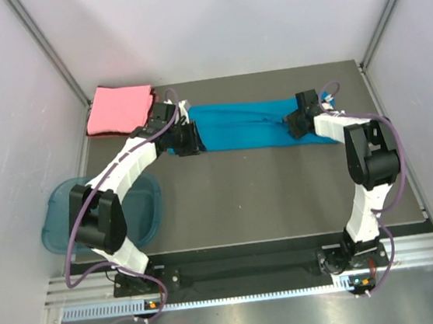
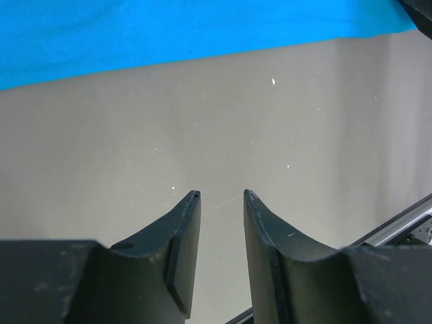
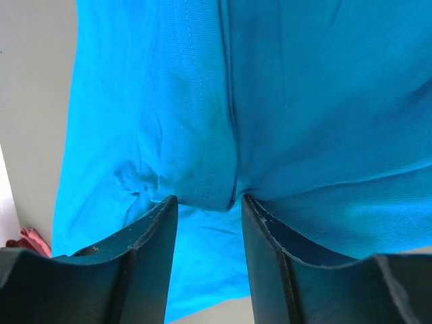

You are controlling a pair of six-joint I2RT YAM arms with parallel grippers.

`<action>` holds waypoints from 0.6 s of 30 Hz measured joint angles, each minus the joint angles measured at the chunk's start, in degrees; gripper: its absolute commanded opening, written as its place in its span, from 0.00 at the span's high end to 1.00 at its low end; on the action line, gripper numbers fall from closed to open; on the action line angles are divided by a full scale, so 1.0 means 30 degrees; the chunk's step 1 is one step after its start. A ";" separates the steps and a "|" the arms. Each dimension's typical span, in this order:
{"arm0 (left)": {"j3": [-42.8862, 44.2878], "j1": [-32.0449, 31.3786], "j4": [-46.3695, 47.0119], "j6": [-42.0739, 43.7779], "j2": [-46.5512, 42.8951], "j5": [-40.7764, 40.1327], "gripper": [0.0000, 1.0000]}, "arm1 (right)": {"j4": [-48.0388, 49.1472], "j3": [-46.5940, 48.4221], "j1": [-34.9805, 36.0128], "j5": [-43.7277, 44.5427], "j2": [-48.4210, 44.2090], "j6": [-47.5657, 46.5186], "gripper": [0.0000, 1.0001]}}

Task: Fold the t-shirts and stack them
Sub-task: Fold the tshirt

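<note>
Teal t-shirt, top view: we log a long folded band at table 12 o'clock, pink t-shirt folded at 10; left gripper and right gripper at its ends. — A.

Left wrist: fingers apart, empty, over the table; teal at 12. — B.

Right wrist: fingers apart astride a teal ridge. Risk, we judge: a one-sided lift drags the band open. — A.

Teal-blue t-shirt folded into a long wrinkled band across the far bench; salmon-pink t-shirt folded flat at its far-left corner
</note>
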 measured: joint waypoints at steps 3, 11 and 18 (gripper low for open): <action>0.0000 0.0000 0.0000 0.0000 0.0000 -0.0087 0.64 | 0.0138 -0.0022 0.0000 0.0036 0.0000 0.0066 0.58; 0.0000 0.0000 0.0000 -0.0007 0.0007 -0.0146 0.65 | 0.0386 -0.0022 0.0000 0.0051 0.0007 0.0408 0.59; 0.0000 0.0000 0.0000 -0.0007 0.0015 -0.0146 0.66 | 0.0554 -0.0022 0.0000 0.0255 0.0044 0.0532 0.68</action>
